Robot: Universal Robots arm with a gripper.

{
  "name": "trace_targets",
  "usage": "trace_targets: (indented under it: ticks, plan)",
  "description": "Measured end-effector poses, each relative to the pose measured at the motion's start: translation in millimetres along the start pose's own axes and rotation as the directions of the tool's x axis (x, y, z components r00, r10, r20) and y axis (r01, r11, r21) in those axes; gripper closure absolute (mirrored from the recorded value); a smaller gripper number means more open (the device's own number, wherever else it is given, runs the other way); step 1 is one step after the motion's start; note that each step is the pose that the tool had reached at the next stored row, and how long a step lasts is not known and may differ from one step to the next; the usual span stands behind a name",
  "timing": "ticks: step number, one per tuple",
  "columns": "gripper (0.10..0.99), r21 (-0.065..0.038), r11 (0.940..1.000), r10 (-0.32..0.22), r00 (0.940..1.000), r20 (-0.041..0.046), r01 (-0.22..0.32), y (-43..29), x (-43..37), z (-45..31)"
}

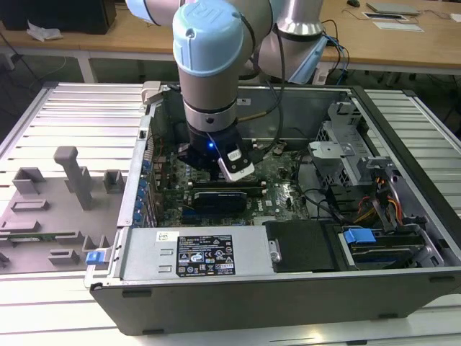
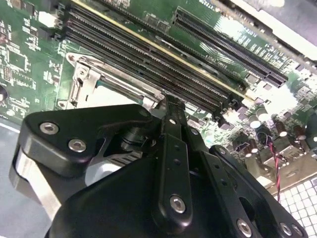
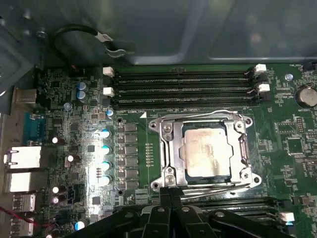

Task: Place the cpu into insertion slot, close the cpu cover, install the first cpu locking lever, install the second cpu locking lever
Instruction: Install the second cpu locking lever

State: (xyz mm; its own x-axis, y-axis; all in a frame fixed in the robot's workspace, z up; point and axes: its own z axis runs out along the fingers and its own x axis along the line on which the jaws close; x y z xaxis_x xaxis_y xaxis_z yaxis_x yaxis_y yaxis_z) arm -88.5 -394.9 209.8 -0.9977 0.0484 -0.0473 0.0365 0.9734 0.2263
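Note:
The cpu (image 3: 205,151), a dull silver square chip, lies flat in the insertion slot, which is hidden beneath it. The cpu cover (image 3: 170,148), a metal frame plate, lies down around the chip. One thin wire lever (image 3: 243,148) runs along a side of the socket. A second lever (image 3: 213,187) runs along the side nearest my gripper (image 3: 171,191). My gripper is shut, and its fingertips sit at the socket corner by that lever's end. In the second wrist view the gripper (image 2: 171,101) points at the socket frame (image 2: 84,79). My arm (image 1: 209,108) reaches down into the open computer case.
Long black memory slots (image 3: 183,84) flank the socket on both sides. Capacitors (image 3: 104,148) and rear ports (image 3: 22,158) stand beside it. A long black card (image 1: 223,196), the power supply (image 1: 194,252), a drive cage (image 1: 353,144) and the case walls surround the arm. A grey fixture tray (image 1: 65,202) lies outside.

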Motion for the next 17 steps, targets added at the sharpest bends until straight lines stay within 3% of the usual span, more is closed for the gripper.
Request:
trace_targets:
  ticks: [1,4,17]
  plan:
    - [0.980,-0.014,0.9999,0.001,1.0000,-0.0005,-0.001,-0.6,1.3,1.7]
    - [0.980,-0.035,0.9994,0.001,1.0000,-0.0016,-0.001,-2.1,5.0,7.6]
    - [0.980,-0.042,0.9991,0.000,1.0000,-0.0021,0.000,-3.5,6.9,13.3]
